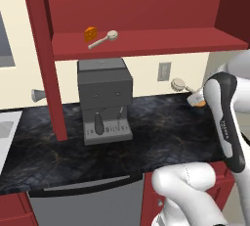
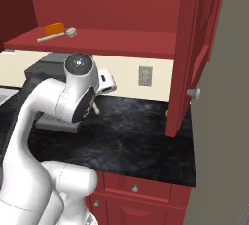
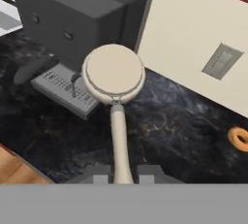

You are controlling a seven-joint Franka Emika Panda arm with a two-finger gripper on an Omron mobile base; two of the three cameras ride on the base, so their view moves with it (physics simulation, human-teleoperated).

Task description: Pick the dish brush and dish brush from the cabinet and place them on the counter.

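Note:
A pale beige dish brush (image 3: 114,72) hangs above the black counter (image 3: 174,131), and my gripper (image 3: 122,172) is shut on its thin handle. In the left base view this brush (image 1: 178,83) shows in the air right of the coffee machine, head pointing left, while my forearm hides the hand behind it. The other dish brush (image 1: 104,39) lies on the red shelf of the open cabinet (image 1: 146,41), beside a small orange block (image 1: 90,33). The right base view has that brush (image 2: 58,35) at the shelf's left end.
A grey coffee machine (image 1: 104,98) stands on the counter (image 1: 161,132) under the shelf, just left of the held brush. A small donut (image 3: 239,138) lies near the wall, below an outlet (image 3: 223,61). The cabinet doors (image 2: 194,48) stand open on both sides.

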